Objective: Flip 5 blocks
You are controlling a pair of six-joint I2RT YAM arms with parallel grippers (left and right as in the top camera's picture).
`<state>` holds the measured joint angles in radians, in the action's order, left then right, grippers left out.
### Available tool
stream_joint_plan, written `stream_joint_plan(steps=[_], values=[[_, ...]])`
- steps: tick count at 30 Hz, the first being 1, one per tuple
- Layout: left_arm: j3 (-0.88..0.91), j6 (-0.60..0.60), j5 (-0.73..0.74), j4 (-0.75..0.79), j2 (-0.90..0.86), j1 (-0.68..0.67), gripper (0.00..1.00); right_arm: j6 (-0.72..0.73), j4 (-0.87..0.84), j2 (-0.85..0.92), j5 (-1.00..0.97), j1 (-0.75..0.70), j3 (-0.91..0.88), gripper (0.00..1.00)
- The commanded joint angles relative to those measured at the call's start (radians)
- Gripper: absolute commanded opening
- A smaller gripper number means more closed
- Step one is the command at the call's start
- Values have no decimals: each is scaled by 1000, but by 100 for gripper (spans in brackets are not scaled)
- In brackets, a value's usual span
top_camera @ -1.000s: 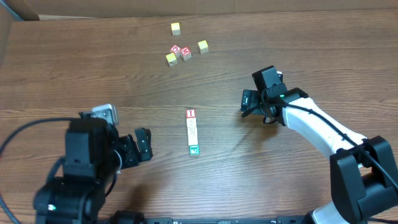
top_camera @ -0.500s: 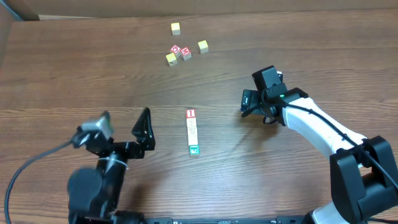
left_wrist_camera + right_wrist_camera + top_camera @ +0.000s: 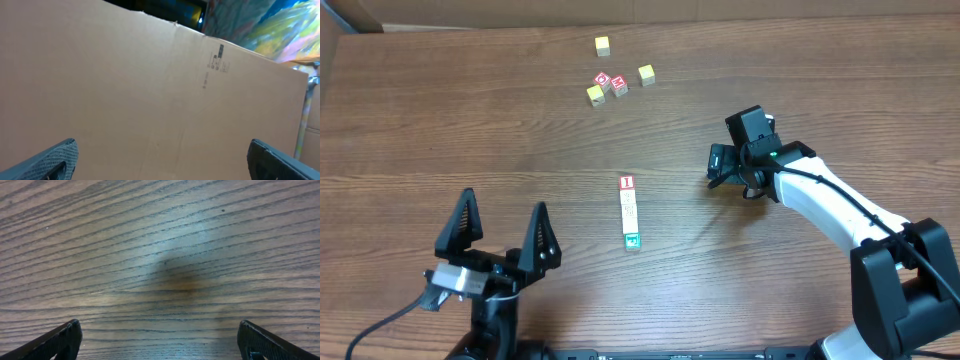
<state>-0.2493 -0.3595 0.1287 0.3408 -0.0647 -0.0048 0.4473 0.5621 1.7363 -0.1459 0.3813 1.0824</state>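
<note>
Both grippers stood wide open and empty when we looked: the left gripper (image 3: 504, 202) at the near edge of the table (image 3: 420, 120), the right gripper (image 3: 717, 170) over bare wood.

We found the five blocks (image 3: 630, 211) lying in one straight line at mid-table, apparently touching end to end. The red-and-white block (image 3: 627, 183) was at the far end and the green-faced block (image 3: 633, 241) at the near end. Three pale blocks (image 3: 630, 207) lay between them, their prints too faint to read.

Neither gripper touched the row. The right one was off to its right and the left one well apart on the other side. The left wrist view showed only a cardboard wall (image 3: 150, 100), so we judged that gripper to be aimed away from the work.

Farther back sat a loose cluster of three yellow cubes (image 3: 646, 74) and two red-faced cubes (image 3: 603, 80), which are not part of the job.

We could not establish from the faces whether any block had been turned. With no block in hand, we judged no flip to be under way.
</note>
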Motion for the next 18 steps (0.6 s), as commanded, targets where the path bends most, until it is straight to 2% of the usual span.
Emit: stream_joint_plan(steps=[1, 11, 15, 18], values=[[36, 16, 25, 9, 59, 6, 100, -3, -3, -26, -11, -1, 19, 100], [179, 15, 26, 188, 61, 13, 100, -3, -4, -26, -11, -1, 19, 100], [236, 15, 25, 208, 61, 13, 100, -3, -3, -26, -11, -1, 19, 100], [245, 16, 15, 165, 61, 14, 100, -3, -4, -26, -11, -1, 19, 100]])
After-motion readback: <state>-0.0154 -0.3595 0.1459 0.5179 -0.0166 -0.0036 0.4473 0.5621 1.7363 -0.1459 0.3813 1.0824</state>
